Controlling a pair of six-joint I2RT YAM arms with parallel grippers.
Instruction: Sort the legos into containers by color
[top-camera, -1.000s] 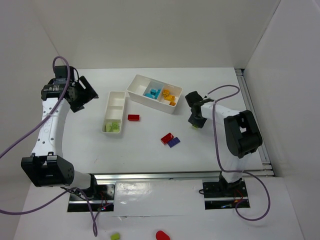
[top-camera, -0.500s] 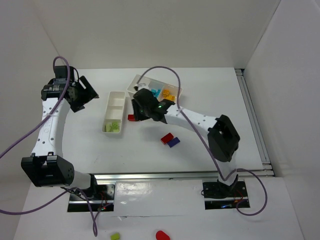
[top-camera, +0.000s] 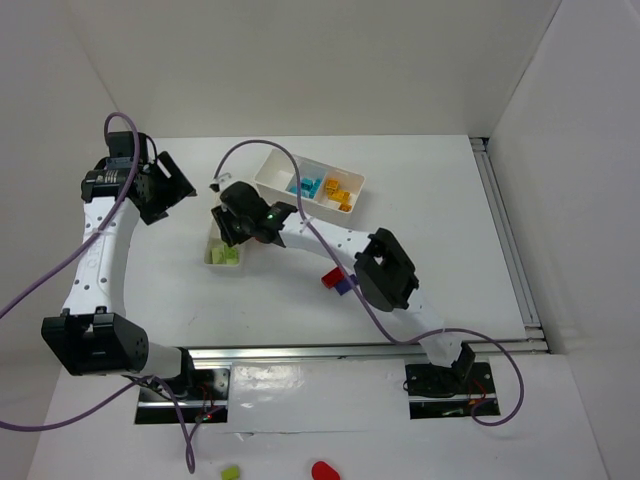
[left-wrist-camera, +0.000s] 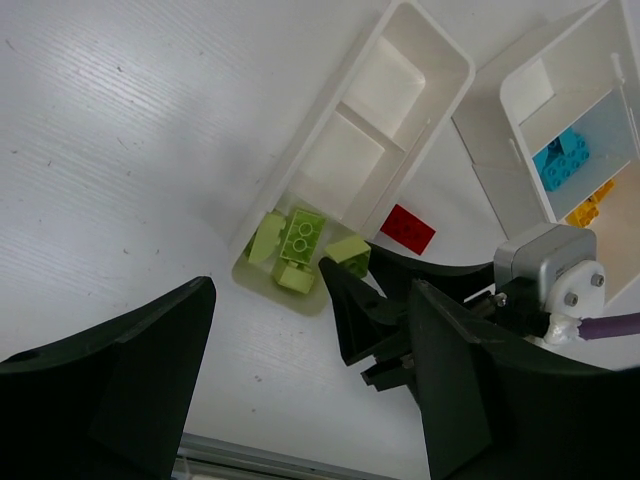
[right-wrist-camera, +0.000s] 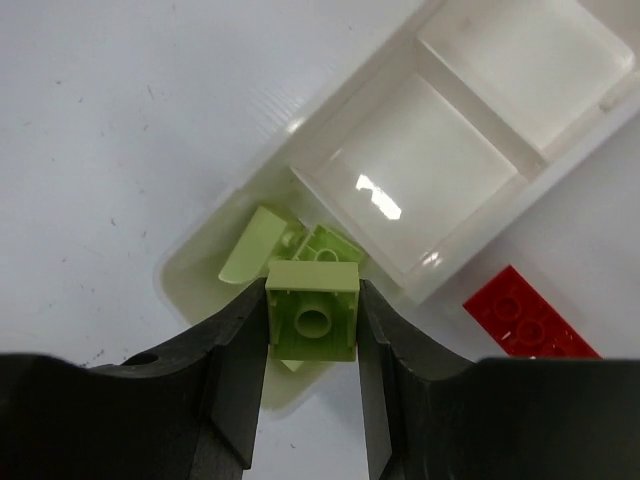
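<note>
The right arm is extended leftward across the worktop (top-camera: 440, 190), and the right fingers (top-camera: 226, 233) are held over the narrow tray (top-camera: 210, 256), whose near compartment holds lime green legos (top-camera: 229, 256). Cyan legos (top-camera: 305, 186) and orange-yellow legos (top-camera: 341, 192) are seen in the wide tray (top-camera: 272, 176). A red lego (top-camera: 329, 277) and a purple lego (top-camera: 345, 288) are partly hidden by the arm. The left fingers (top-camera: 176, 180) are held well left of the trays.

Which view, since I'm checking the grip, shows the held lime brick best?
Right wrist: the lime brick sits large and central, clamped in the right gripper. Left wrist shows it small at the fingertips; top external hides it under the gripper.
</note>
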